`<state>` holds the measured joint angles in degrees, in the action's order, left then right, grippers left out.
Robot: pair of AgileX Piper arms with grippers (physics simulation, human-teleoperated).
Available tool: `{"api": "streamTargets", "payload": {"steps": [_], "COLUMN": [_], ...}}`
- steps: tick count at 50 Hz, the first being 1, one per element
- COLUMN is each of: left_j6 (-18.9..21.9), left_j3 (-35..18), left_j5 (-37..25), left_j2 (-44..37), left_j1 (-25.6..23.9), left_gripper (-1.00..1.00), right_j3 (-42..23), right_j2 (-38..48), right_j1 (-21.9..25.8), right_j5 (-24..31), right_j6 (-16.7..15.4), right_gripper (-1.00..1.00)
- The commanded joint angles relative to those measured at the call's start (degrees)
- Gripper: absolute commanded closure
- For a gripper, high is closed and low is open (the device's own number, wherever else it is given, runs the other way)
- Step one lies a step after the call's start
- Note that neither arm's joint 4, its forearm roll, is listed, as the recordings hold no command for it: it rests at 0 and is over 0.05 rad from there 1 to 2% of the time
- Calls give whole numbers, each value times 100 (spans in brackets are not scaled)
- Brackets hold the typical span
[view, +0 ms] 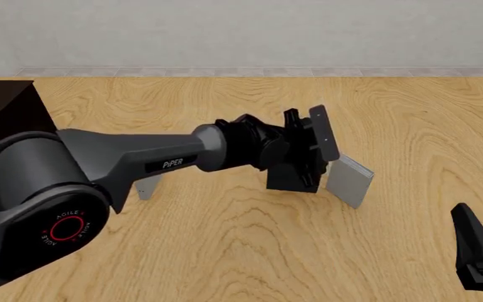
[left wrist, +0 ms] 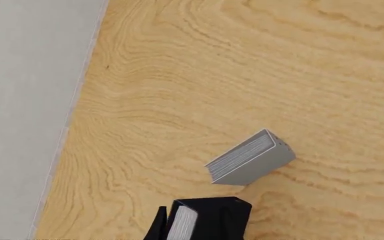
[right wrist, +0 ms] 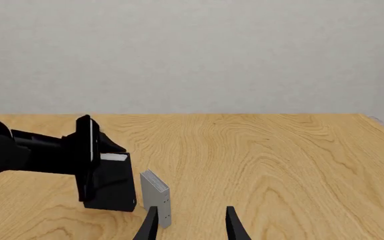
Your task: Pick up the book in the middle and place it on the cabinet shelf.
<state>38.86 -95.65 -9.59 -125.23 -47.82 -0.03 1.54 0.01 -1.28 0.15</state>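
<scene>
The black book [view: 290, 177] with white page edges stands at mid-table, between two thinner light-grey books. My left gripper [view: 297, 158] comes down over its top and is still open around it, with one finger [left wrist: 156, 225] flush against the cover. The book [left wrist: 209, 220] fills the lower edge of the left wrist view. It also shows in the right wrist view [right wrist: 112, 187], with its base at or just above the table. The dark cabinet [view: 2, 107] stands at the far left. My right gripper [view: 477, 251] is open and empty at the near right, far from the book.
One light-grey book [view: 351, 179] stands tilted just right of the black book, and shows in the left wrist view [left wrist: 252, 159]. The other light-grey book [view: 148, 187] is partly hidden behind my left arm. The table's far edge meets a pale wall [view: 241, 31].
</scene>
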Motion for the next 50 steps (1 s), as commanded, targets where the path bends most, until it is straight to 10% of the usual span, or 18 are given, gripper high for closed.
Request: {"api": "streamTargets", "payload": {"steps": [1, 50], "left_j6": [156, 70], "left_j3": [23, 913], "left_j5": [-120, -474], "left_j2": [-165, 767], "left_j1": [108, 15], "left_gripper": [100, 100], "right_j3": [0, 0], "right_j2": [0, 0], "right_j1": [0, 0], "right_j5": [0, 0], "right_j6": [1, 1], "right_gripper": [-100, -100]}}
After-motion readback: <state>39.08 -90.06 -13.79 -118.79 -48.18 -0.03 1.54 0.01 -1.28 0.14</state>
